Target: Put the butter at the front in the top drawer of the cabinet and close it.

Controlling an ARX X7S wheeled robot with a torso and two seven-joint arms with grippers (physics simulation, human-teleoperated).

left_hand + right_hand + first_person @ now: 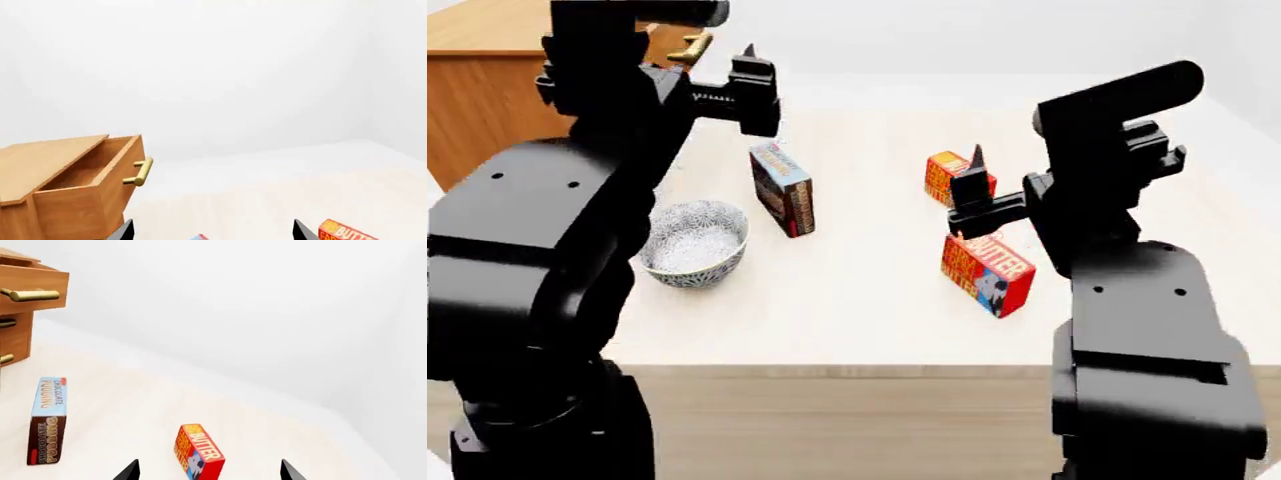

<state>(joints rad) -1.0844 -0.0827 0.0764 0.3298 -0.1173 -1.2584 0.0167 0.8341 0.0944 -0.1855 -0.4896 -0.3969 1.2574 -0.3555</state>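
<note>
The front butter lies on the table near its front right. The second butter stands further back, partly hidden by my right gripper, which hovers open and empty above the two. In the right wrist view a butter box stands ahead of the open right gripper. The cabinet stands at the back left. Its top drawer is pulled open, with its brass handle showing. My left gripper is open and empty, raised near the drawer; it also shows in the left wrist view.
A chocolate pudding box stands on the table's middle left and shows in the right wrist view. A patterned bowl sits in front of it. A butter box corner shows in the left wrist view. The table's front edge is close.
</note>
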